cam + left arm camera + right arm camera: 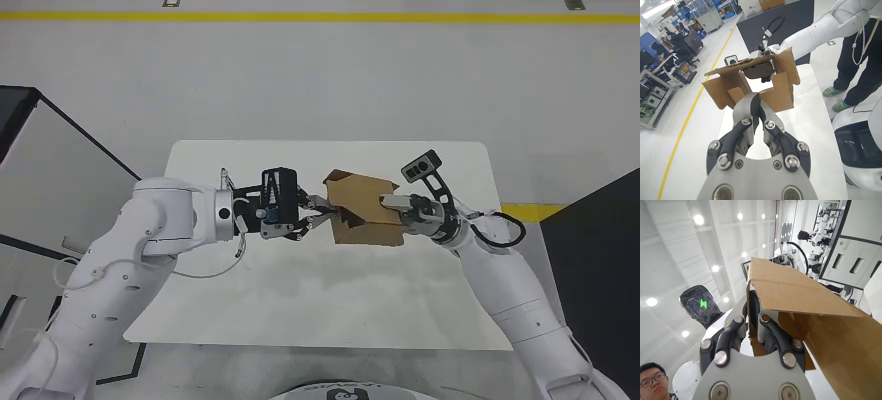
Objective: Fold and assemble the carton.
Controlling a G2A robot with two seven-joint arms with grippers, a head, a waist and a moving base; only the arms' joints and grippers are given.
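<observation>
A brown cardboard carton with its flaps open hangs between my two grippers over the middle of the white table. My left gripper meets it from the left. In the left wrist view the left gripper has its fingers closed at the edge of a lower flap of the carton. My right gripper holds the opposite side. The right wrist view shows the right gripper shut on an upright carton wall, the cardboard edge running between its fingers.
A person's legs stand beside the table's near edge. A dark panel sits off the table's right side and a black frame off its left. The tabletop around the carton is bare.
</observation>
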